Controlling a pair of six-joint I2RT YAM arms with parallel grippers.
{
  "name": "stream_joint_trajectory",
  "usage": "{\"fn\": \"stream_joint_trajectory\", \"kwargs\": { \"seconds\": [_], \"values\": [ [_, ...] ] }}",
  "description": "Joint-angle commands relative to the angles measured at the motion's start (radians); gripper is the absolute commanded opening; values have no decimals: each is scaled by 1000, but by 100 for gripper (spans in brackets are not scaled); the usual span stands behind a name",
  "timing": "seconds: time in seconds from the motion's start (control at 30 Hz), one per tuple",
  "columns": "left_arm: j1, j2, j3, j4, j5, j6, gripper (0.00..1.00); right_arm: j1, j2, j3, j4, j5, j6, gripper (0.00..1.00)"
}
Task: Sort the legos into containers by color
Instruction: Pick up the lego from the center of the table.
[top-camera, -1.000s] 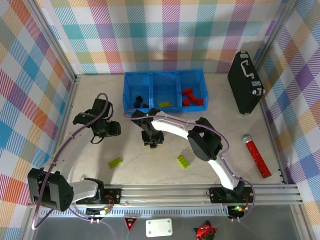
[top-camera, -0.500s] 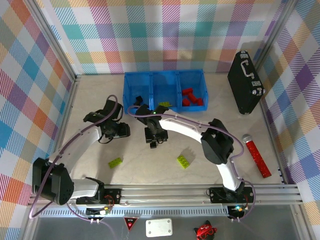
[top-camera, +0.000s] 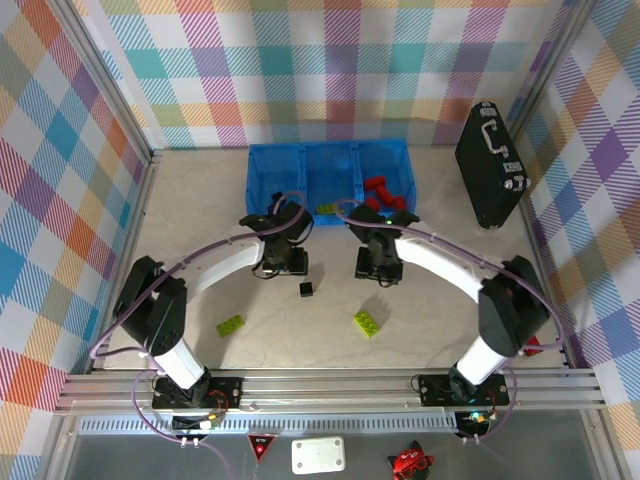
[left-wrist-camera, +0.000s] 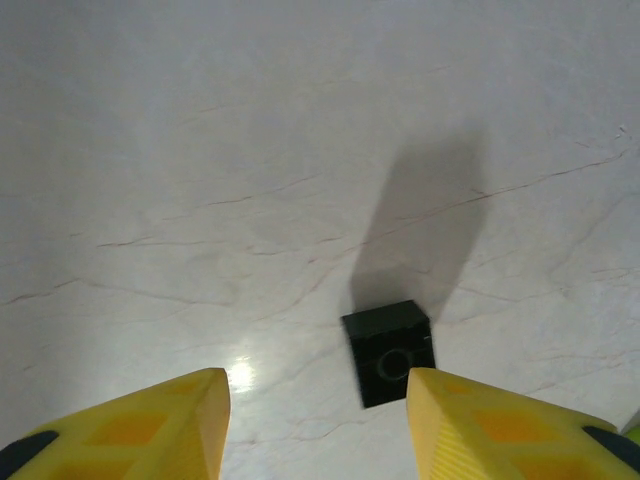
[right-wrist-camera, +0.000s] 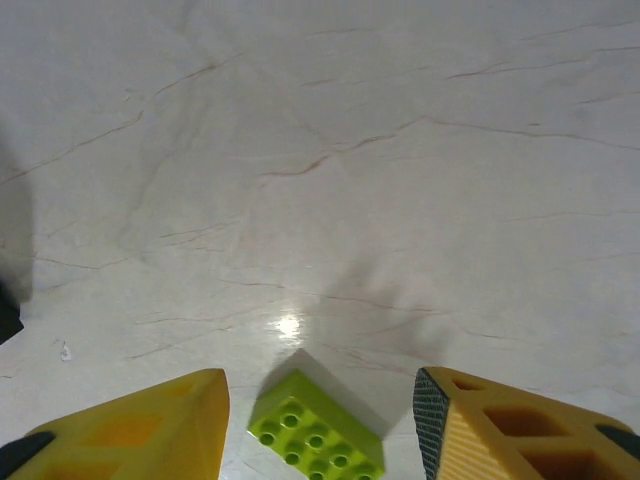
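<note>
Left end effector (left-wrist-camera: 315, 385) released, empty. Black cube (left-wrist-camera: 390, 352) sits on the desk (left-wrist-camera: 200, 150) just ahead, beside one fingertip. Right end effector (right-wrist-camera: 320, 378) released, empty. Green brick (right-wrist-camera: 315, 438) lies between its fingertips, touching neither. Blue bin (top-camera: 330, 150) is beyond both, with red bricks (top-camera: 385, 195) inside.

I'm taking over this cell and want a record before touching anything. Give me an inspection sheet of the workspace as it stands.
Surface: pale marbled table, no spill seen.
Job's things: blue bin holds black bricks left, a green piece middle, red bricks right; loose: black cube, left green brick, centre green brick.
Clutter: black case by the right wall.
Grippers: left gripper open, empty, black cube just ahead; right gripper open, empty, near the centre green brick.
Cables: purple cable along each arm, no snag seen.
Surroundings: checked walls.
</note>
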Motion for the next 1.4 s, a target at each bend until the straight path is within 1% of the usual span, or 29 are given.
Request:
{"fn": "stream_joint_trajectory", "kwargs": {
  "seconds": [0.0, 0.13, 0.2, 0.33, 0.6, 0.73, 0.87, 1.0, 1.1, 1.37],
  "values": [
    [-41, 61, 52, -19, -41, -64, 51, -22, -91, -37, -2, 23, 4, 54],
    [-72, 134, 83, -22, -45, -100, 54, -44, -152, -66, -12, 33, 6, 54],
    [-78, 155, 73, -10, -37, -115, 56, -47, -170, -76, -7, 31, 7, 54],
    [-86, 190, 51, 16, -12, -127, 56, -49, -179, -76, -10, 29, 3, 54],
    [-90, 206, 16, 48, 2, -133, 42, -53, -163, -70, -8, 26, -6, 54],
    [-91, 209, 32, 32, -6, -110, 37, -54, -156, -67, -8, 24, -8, 53],
    [-84, 197, 60, -2, -30, -84, 35, -54, -156, -63, -16, 29, -9, 53],
    [-51, 177, 96, -37, -45, -50, 35, -55, -156, -62, -25, 36, -11, 53],
    [-11, 169, 146, -69, -49, -11, 34, -55, -157, -63, -31, 40, -10, 53],
    [136, 189, 321, -128, -40, 114, 35, -55, -167, -77, -48, 41, -4, 53]
  ]
}}
